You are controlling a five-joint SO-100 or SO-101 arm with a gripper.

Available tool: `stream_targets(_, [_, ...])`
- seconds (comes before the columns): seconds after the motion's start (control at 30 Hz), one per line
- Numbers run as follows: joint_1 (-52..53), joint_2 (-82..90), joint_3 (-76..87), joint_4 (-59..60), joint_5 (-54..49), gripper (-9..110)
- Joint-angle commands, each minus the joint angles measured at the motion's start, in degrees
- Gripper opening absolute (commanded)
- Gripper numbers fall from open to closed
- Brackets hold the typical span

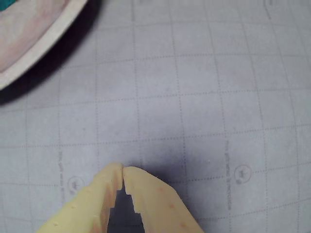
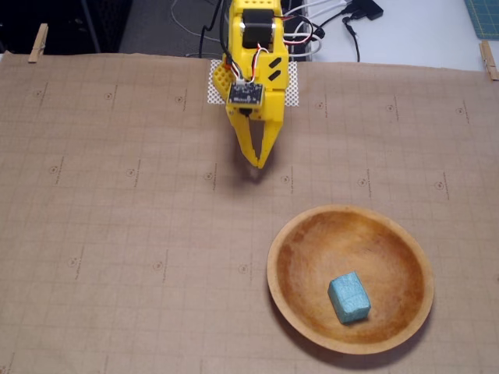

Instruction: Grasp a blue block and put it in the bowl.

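Observation:
The blue block (image 2: 348, 298) lies inside the bowl (image 2: 295, 238), a little right of and below its centre, in the fixed view. The wrist view catches only a part of the bowl's rim (image 1: 46, 43) in its top left corner, and a sliver of the block. My yellow gripper (image 2: 258, 164) hangs over the bare paper up and to the left of the bowl, well apart from it. The gripper (image 1: 122, 168) is shut, its fingertips touching with nothing between them.
Brown gridded paper (image 2: 117, 234) covers the table, held by wooden clips (image 2: 37, 42) at the far corners. The arm's base (image 2: 253, 31) and its cables stand at the far edge. A white mesh patch (image 2: 292, 89) lies under the base.

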Motion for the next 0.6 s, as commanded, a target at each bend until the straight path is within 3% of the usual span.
stream_targets(0.0, [-0.5, 6.8, -0.3, 0.3, -0.3, -3])
stream_targets(0.4, [0.2, 17.9, 7.6, 0.4, -0.3, -3])
stream_targets(0.57, [0.2, 18.7, 7.6, 5.9, 0.0, -3])
